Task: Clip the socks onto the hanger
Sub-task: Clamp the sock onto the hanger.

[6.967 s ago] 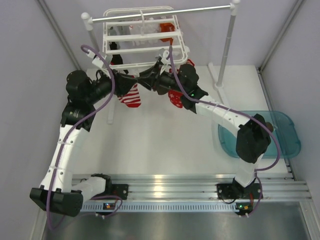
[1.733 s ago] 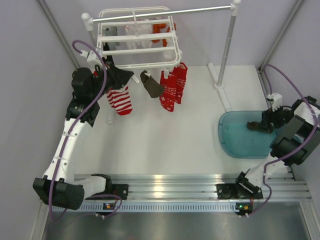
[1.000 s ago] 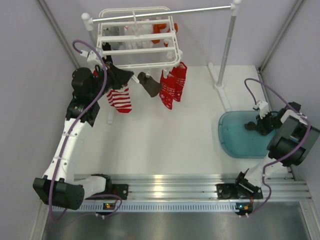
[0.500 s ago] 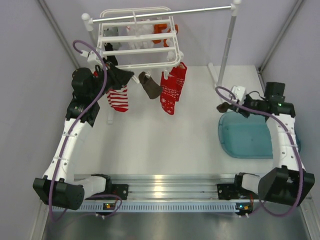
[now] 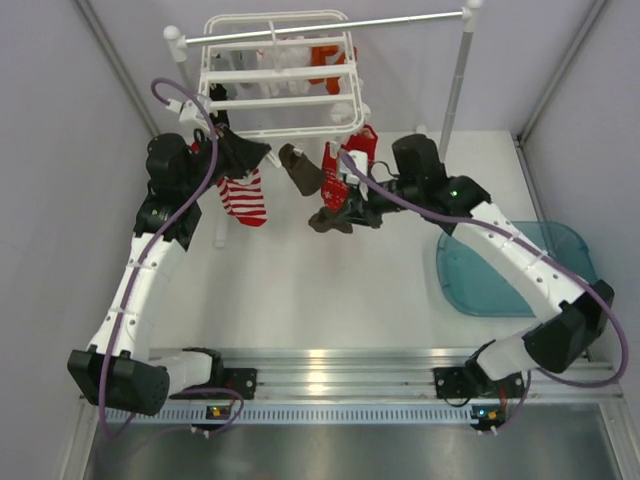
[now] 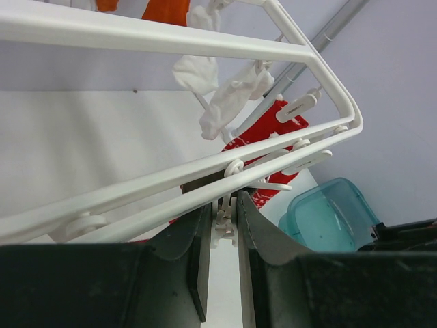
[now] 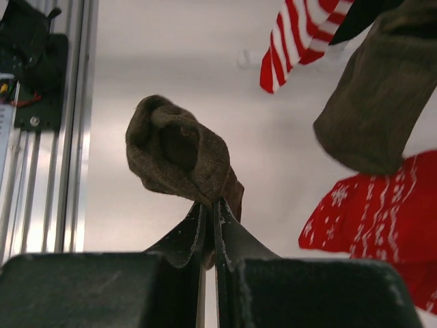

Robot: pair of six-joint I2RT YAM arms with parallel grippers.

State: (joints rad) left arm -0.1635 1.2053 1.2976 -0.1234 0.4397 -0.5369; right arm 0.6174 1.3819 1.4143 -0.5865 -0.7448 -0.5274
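The white hanger [image 5: 280, 75] hangs from the rail at the back. Red snowflake socks [image 5: 345, 172] and one brown-grey sock [image 5: 300, 168] hang clipped at its near edge. My left gripper [image 5: 245, 152] is at the hanger's near left edge, shut on a white clip [image 6: 227, 220] under the frame bar [image 6: 205, 174]. My right gripper [image 5: 345, 215] is shut on a second brown-grey sock [image 7: 177, 150] and holds it in the air just below the hanging socks; it also shows in the top view [image 5: 328, 220]. The clipped brown-grey sock [image 7: 382, 89] and a red snowflake sock [image 7: 382, 219] are close on the right in the right wrist view.
A red-and-white striped sock [image 5: 243, 195] hangs at the hanger's left. An orange sock [image 5: 330, 55] hangs at the back. A grey metal rail [image 5: 400, 20] on white posts carries the hanger. A teal tub [image 5: 510, 265] sits at the right. The right arm spans from it to the hanger.
My right arm has swung left from above the teal tub to under the hanger, carrying the brown-grey sock. The left gripper has stayed at the hanger's edge.
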